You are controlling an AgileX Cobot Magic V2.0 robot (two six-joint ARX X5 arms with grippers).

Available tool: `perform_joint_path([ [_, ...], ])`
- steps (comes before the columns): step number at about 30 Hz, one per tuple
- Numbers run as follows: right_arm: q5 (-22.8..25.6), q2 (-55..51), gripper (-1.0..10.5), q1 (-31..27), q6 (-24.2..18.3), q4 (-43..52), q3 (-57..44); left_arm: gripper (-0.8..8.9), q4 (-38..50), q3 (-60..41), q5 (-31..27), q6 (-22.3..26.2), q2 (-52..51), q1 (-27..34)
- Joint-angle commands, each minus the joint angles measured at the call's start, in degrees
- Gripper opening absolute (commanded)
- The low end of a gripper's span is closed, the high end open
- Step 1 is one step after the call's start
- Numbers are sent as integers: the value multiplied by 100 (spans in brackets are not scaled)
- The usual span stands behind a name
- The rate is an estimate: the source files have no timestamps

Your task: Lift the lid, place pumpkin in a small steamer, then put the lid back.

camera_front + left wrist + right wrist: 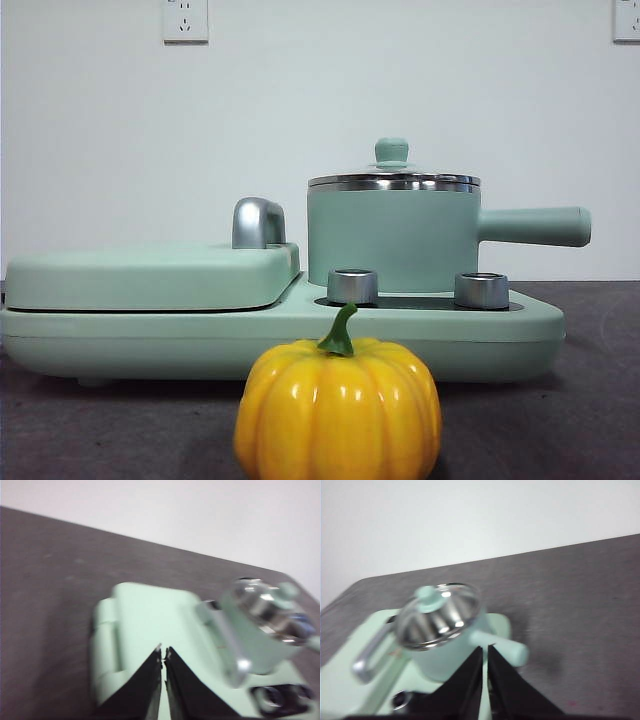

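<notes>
The yellow-orange pumpkin (338, 410) with a green stem stands on the table nearest the front camera. Behind it the mint-green small steamer (393, 238) sits on the cooker, its long handle (535, 226) pointing right. The glass lid (393, 180) with its mint knob rests on the pot. In the right wrist view my right gripper (485, 650) is shut, high above and short of the steamer (445, 655) and lid (437, 612). My left gripper (163, 652) is shut above the cooker's flat cover (150, 625); the steamer (255, 635) lies to one side of it. Neither arm shows in the front view.
The mint-green cooker base (280, 335) spans most of the table. Its flat rectangular cover (150, 275) with a chrome handle (258, 222) lies left of the pot. Two steel knobs (352, 286) stand in front of the pot. A white wall is behind.
</notes>
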Motion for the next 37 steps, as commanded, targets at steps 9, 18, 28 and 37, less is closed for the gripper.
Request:
perform_joint_path([
  [9, -1388, 1043, 14, 4, -955, -1484, 1674, 15, -721, 1755, 1379, 457, 1233, -380],
  [18, -1539, 1117, 14, 4, -1145, -1633, 1818, 30, -820, 1930, 1622, 625, 1373, -616],
  [28, -1537, 1117, 342, 4, -1126, -1631, 1818, 480, -813, 1930, 1620, 623, 1377, -616],
  [37, -1539, 1117, 468, 4, -1123, -1631, 1818, 539, -778, 1943, 1622, 581, 1657, -800],
])
